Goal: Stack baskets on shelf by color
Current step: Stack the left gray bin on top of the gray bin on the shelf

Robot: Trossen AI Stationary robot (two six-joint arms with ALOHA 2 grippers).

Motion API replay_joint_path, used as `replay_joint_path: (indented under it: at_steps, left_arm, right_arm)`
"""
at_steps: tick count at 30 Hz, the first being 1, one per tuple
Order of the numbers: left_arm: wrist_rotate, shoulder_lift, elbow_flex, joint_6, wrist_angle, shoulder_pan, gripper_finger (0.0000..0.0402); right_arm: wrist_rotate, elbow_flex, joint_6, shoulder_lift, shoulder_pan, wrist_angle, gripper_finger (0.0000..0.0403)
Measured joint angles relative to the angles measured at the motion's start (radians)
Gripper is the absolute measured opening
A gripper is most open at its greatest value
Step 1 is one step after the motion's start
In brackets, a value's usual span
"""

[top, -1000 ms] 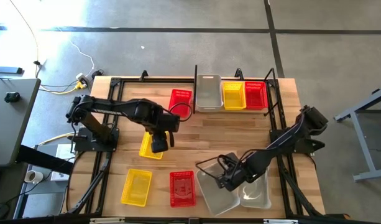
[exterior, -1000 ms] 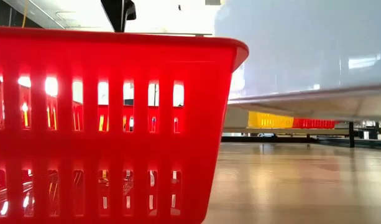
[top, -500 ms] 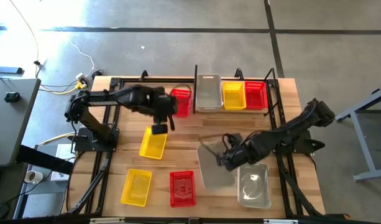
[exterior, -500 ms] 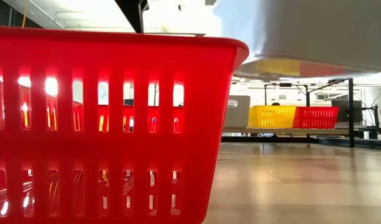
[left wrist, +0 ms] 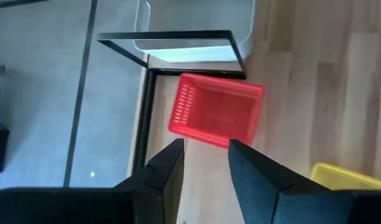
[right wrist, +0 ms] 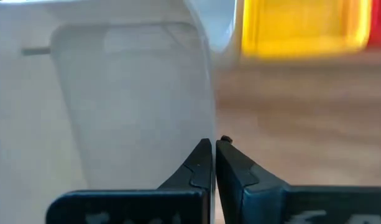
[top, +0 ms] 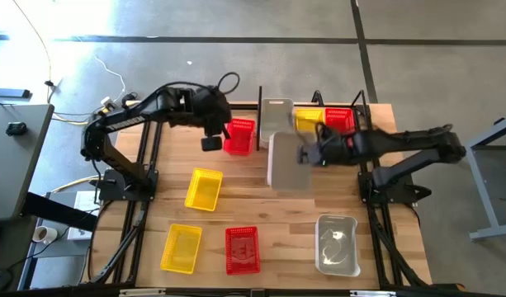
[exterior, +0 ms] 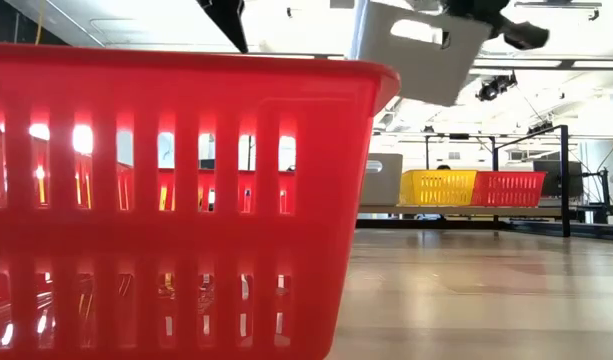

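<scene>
I have the right gripper (top: 309, 155) pinched on the rim of a clear basket (top: 284, 161), fingers together on the thin wall, and the basket hangs in the air off the desk (top: 261, 206). What my coming move turns on is this: the clear basket already on the shelf (top: 276, 120) lies just beyond the carried one, straight ahead of it toward the back edge, with the two nearly in line. Both have their long axis running front to back, so by my judgement I only need to carry forward and lower, with no turn of the wrist. The right arm is stretched long and nearly level across the desk toward the middle, reaching in from its own side over the shelf's yellow basket (top: 309, 120) and red basket (top: 338, 120).

The left gripper (left wrist: 204, 158) hovers with its fingers apart and nothing between them, just short of a red basket (left wrist: 216, 116) that sits just outside the shelf's black end post (top: 260, 115). That basket lies just ahead of the fingers, its long axis running front to back like the others. The left arm is folded high and reaches toward the back of the desk. It is the nearer arm for that red one, and the right is nearer the clear stack
</scene>
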Motion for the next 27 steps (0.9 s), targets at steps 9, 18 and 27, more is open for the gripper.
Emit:
replay_joint_path:
  at_steps: [9, 18, 27]
  left_arm:
    - [0.028, -0.006, -0.001, 0.038, 0.025, 0.083, 0.0115]
    - [0.098, -0.006, -0.001, 0.034, 0.025, 0.132, 0.0115]
    - [0.098, -0.006, -0.001, 0.018, 0.024, 0.134, 0.0115]
  right_arm:
    - [-0.009, 0.054, -0.329, -0.050, -0.295, 0.114, 0.0000]
    - [-0.127, 0.244, -0.619, 0.004, -0.606, 0.118, 0.0000]
    - [-0.299, 0.379, -0.742, 0.176, -0.746, 0.102, 0.0000]
